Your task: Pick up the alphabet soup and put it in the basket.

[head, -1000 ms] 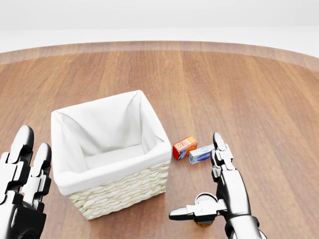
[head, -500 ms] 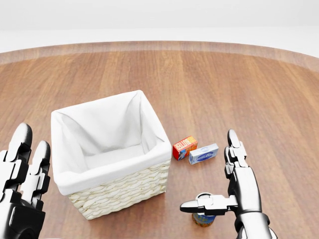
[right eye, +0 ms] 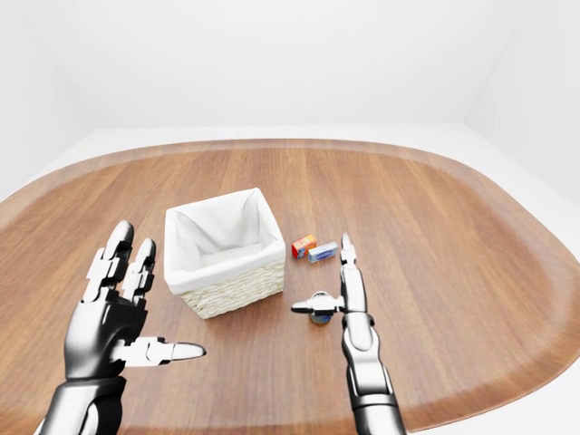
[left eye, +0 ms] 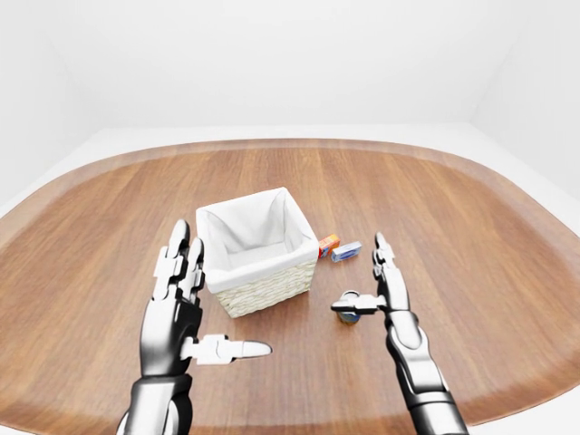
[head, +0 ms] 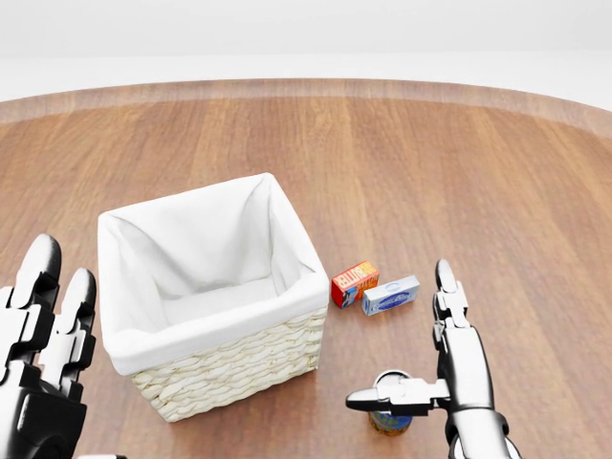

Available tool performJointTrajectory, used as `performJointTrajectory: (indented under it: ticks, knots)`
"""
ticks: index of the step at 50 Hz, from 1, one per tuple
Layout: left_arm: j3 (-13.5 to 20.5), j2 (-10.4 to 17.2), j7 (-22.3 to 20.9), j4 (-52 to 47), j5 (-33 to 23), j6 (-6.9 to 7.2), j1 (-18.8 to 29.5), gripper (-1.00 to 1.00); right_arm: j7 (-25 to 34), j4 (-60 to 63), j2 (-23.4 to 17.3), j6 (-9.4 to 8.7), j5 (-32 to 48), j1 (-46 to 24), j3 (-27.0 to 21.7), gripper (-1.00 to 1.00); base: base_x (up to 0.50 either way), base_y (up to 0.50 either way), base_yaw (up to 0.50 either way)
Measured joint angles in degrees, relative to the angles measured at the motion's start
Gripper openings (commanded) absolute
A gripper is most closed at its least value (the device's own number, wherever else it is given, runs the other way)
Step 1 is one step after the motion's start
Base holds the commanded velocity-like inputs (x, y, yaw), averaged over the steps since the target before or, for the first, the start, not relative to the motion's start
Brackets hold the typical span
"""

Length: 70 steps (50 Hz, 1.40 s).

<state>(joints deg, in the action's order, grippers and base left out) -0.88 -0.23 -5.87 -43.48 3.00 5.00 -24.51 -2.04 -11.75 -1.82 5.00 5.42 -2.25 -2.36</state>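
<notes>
The right hand is open, its long fingers stretched straight up the head view and its thumb stuck out sideways to the left. The soup can stands upright on the table right under that thumb, in the crook between thumb and palm. The thumb crosses over the can's top; whether it touches the lid cannot be told. The fingers are not closed round the can.

Level with the fingertips and a little to their left lie two small boxes, a blue one and a red-orange one, just beside each other. The blue one is near the fingertips but apart from them.

To the left of the right hand stands the basket, wicker with a white cloth lining, with bare wood between it and the can. The red-orange box lies near the basket's right wall.

The left hand is spread wide on the basket's other side, fingers up and thumb pointing right, holding nothing. In the left-eye view its fingertips come just beside the basket's left wall.
</notes>
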Motion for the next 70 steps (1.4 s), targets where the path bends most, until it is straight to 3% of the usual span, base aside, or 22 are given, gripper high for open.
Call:
performJointTrajectory:
  ticks: [46, 70]
  knots:
    - [0.4, 0.0, -0.1, 1.3, 0.1, 0.0, 1.5, 1.0, -7.8, -30.6, -1.8, 0.0, 3.4, -12.1, -0.3, 1.0, 0.0, 0.0, 0.0]
    - [1.0, -0.3, -0.8, 1.2, 0.5, 0.0, 2.0, 1.0, -12.4, -44.3, -0.7, 0.0, 7.0, -15.8, 1.4, 1.0, 0.0, 0.0, 0.0]
